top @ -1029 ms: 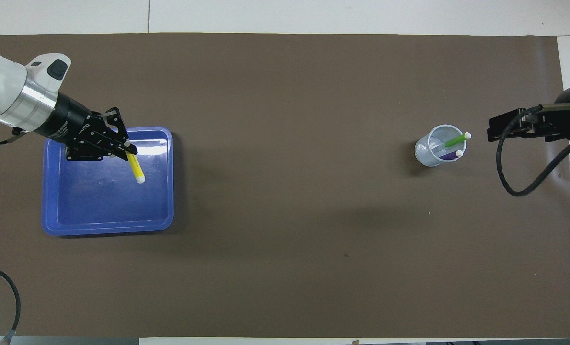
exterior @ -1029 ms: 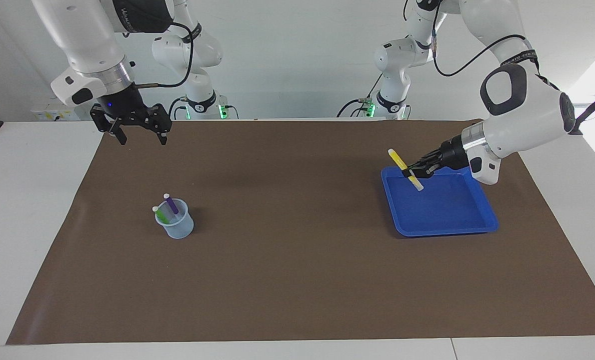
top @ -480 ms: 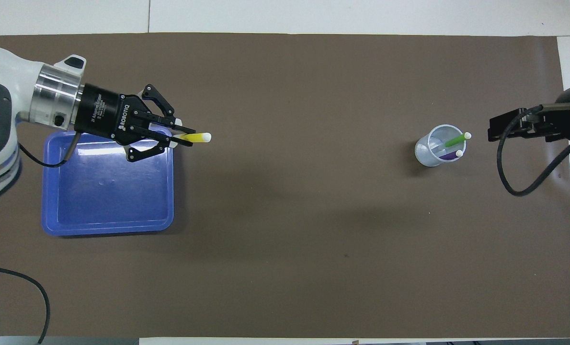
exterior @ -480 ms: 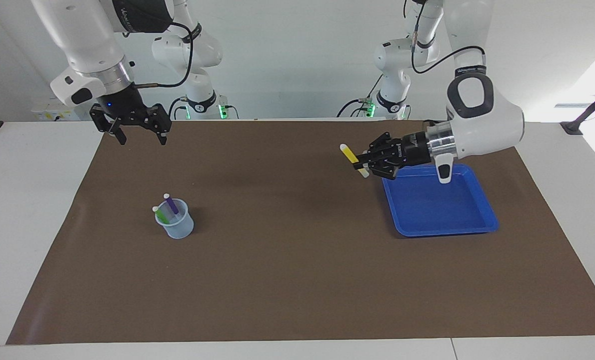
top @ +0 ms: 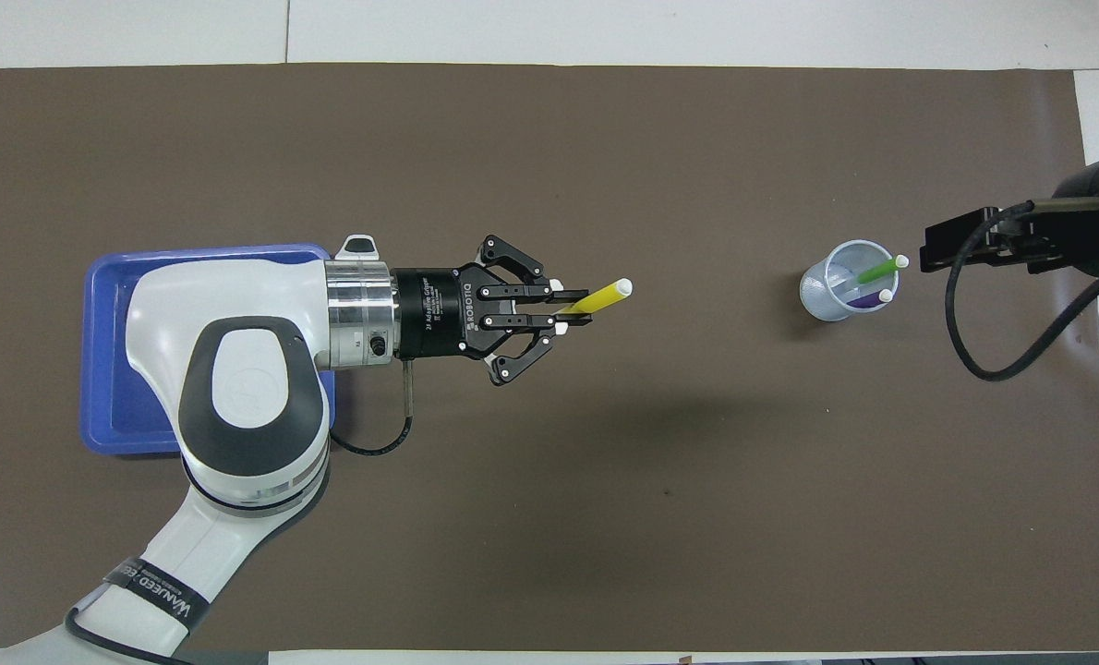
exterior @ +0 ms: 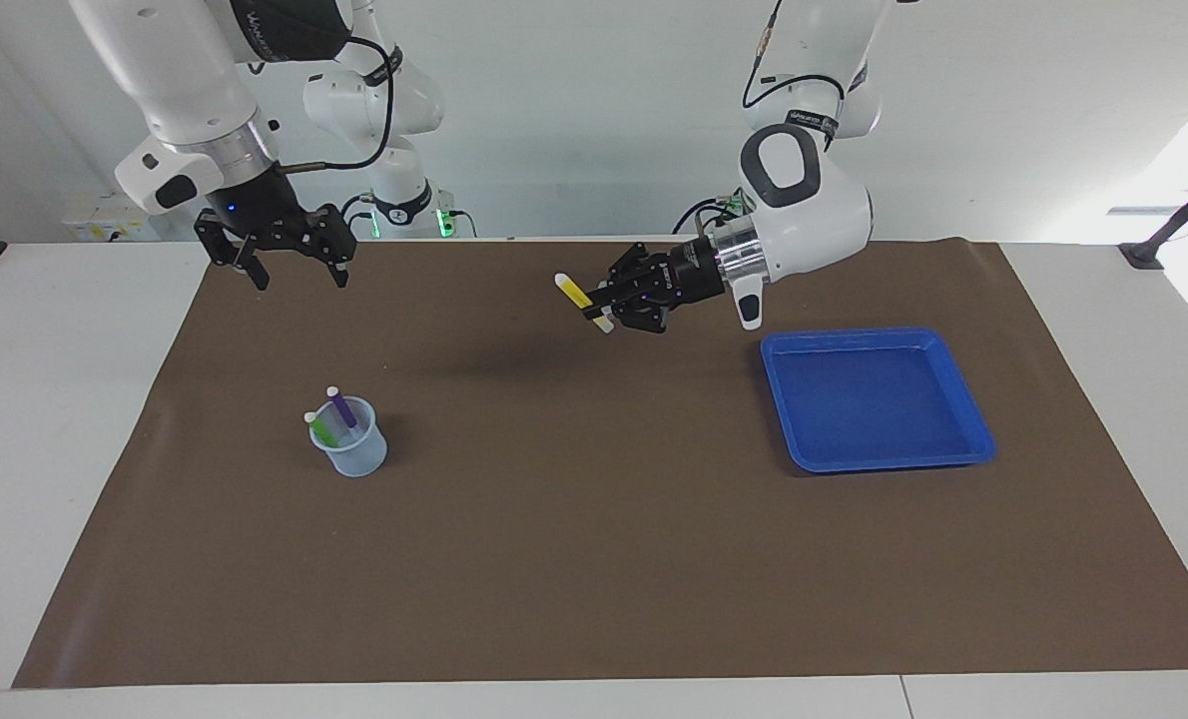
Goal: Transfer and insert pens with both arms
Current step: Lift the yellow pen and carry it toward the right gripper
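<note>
Carried clear of the blue tray (exterior: 973,429), the yellow pen (exterior: 578,296) now hangs over the bare brown mat (exterior: 594,559) near the middle of the table, clenched in the left gripper (exterior: 606,305), whose fingertips pinch the pen near its lower end while its pale cap points toward the right arm's end. A second ago that gripper held the same pen over the tray; half a second ago it was just past the tray's edge. In the overhead view the left gripper (top: 575,310) and its forearm lie level across the mat, and the arm's white elbow covers part of the tray (top: 111,369), which holds nothing that can be seen. Toward the right arm's end stands a pale translucent cup (exterior: 352,449) with the green pen (exterior: 320,429) and the purple pen (exterior: 341,407) leaning in it, caps up. Open mat lies between the yellow pen (top: 599,297) and the cup (top: 836,294), with nothing standing in the way. The right gripper (exterior: 295,268) hangs over the mat's edge at the right arm's end, its fingers spread and grasping nothing; it has shifted only slightly.
</note>
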### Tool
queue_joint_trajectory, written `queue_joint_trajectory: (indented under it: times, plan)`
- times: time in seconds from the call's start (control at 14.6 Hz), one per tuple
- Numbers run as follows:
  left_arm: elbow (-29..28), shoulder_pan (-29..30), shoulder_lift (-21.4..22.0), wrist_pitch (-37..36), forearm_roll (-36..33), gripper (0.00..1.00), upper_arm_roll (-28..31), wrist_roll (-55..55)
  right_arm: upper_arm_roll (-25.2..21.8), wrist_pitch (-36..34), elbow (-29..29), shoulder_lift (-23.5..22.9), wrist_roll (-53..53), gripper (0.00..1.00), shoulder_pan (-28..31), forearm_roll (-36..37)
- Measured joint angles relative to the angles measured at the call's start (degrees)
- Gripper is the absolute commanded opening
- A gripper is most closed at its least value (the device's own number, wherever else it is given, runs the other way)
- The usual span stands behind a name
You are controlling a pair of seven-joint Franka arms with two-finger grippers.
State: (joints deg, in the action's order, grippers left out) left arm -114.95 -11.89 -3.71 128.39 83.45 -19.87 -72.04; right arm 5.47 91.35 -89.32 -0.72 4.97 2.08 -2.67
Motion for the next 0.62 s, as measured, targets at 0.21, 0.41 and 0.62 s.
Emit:
queue_joint_trajectory:
  times: [0.21, 0.41, 0.62]
  plan:
    - [-0.04, -3.05, 0.04, 3.25, 1.59, 0.00, 0.06, 0.00, 0.01, 0.33, 0.01, -0.01, 0.10, 1.00, -0.01, -4.53]
    - [-0.09, -7.10, 0.05, 8.55, 3.70, 0.00, 0.06, 0.00, 0.27, 2.25, 0.01, -0.08, 2.96, 1.00, -0.12, -9.20]
    - [-0.11, -9.31, 0.05, 11.25, 4.28, 0.00, 0.06, 0.00, 3.31, 3.37, 0.00, -0.28, 9.07, 1.00, -1.74, -10.12]
